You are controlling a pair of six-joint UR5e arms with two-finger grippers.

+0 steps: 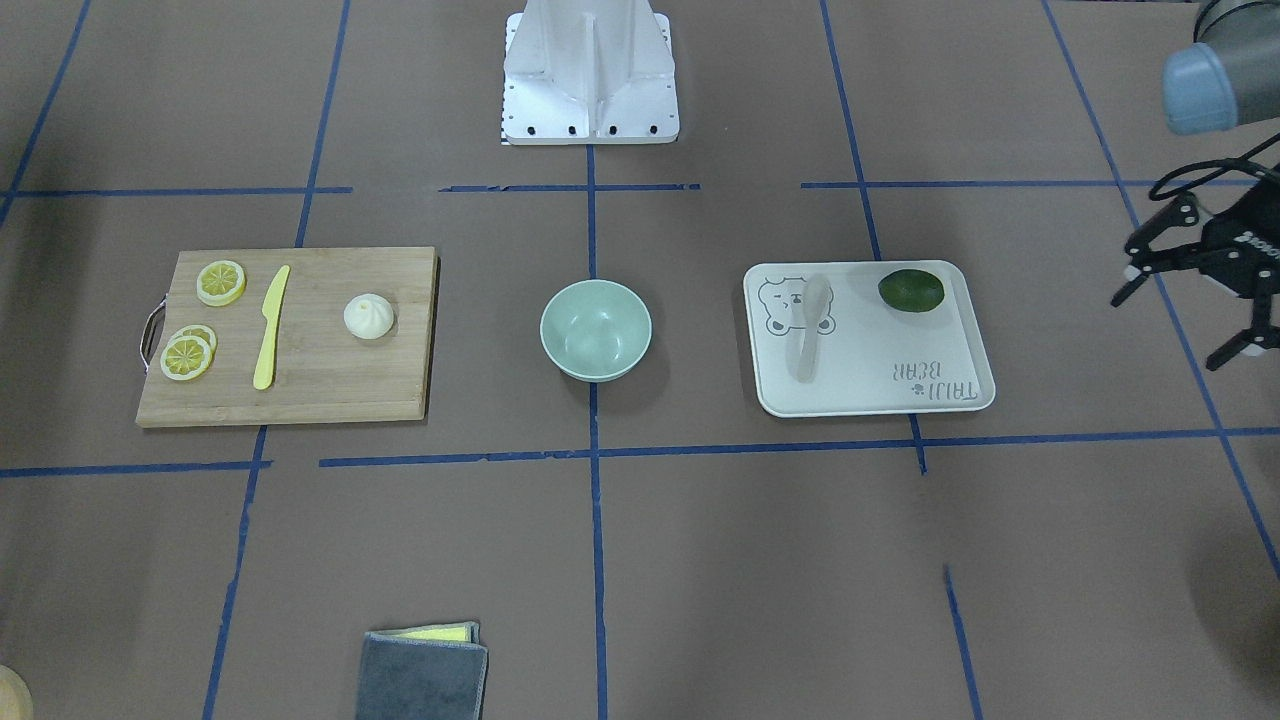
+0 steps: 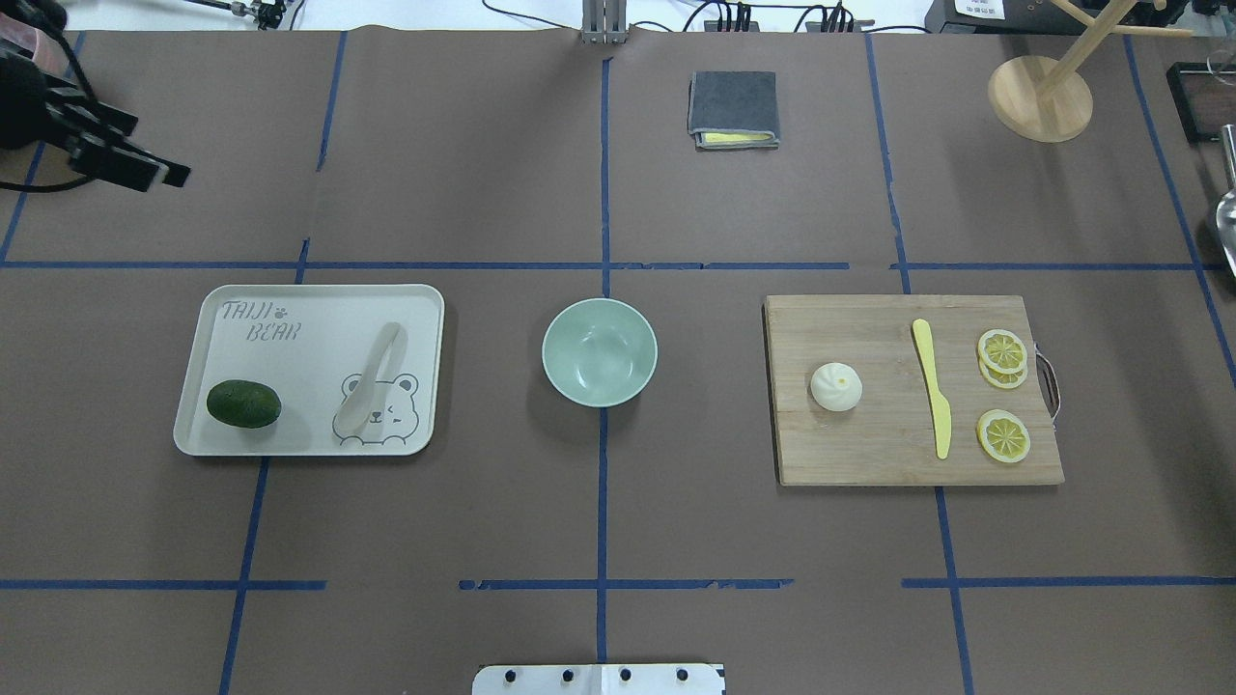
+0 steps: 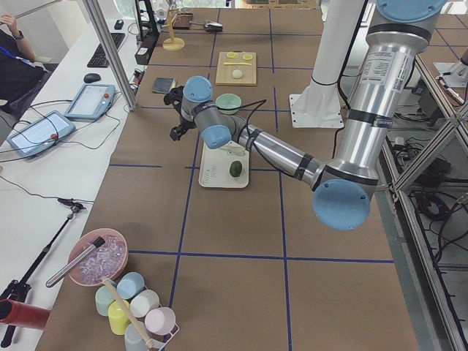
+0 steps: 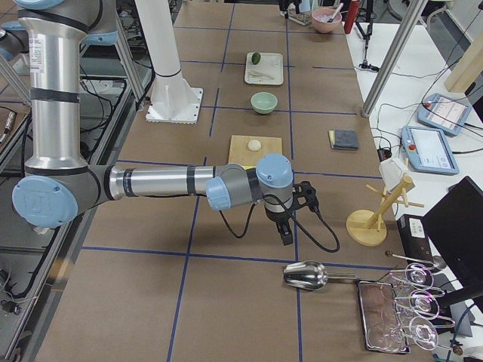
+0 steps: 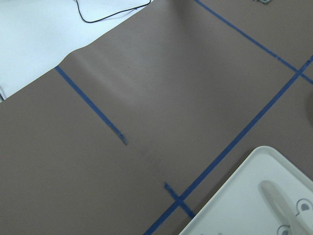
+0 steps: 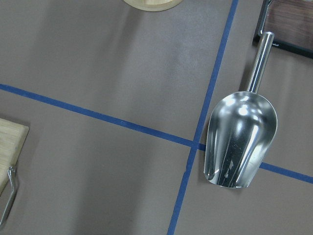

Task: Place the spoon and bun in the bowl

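Presently, seen from overhead, the spoon (image 2: 372, 386) lies on the bear-printed tray (image 2: 319, 299), long axis 1-to-7 o'clock, at about 4 o'clock from the nearer left gripper (image 2: 161, 150), jaws apart; the right gripper (image 4: 286, 232) is parted too.

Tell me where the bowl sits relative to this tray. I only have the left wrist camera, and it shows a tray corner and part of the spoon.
Observer: The bowl stands empty at the table's centre, apart from the tray, on the robot's right of it.
Operator: Say where the bun is.
Observer: The bun lies on the cutting board, beyond the bowl, farther to the robot's right.
Operator: Report the left gripper.
Observer: The left gripper is open and empty, off the tray's side to the robot's left.
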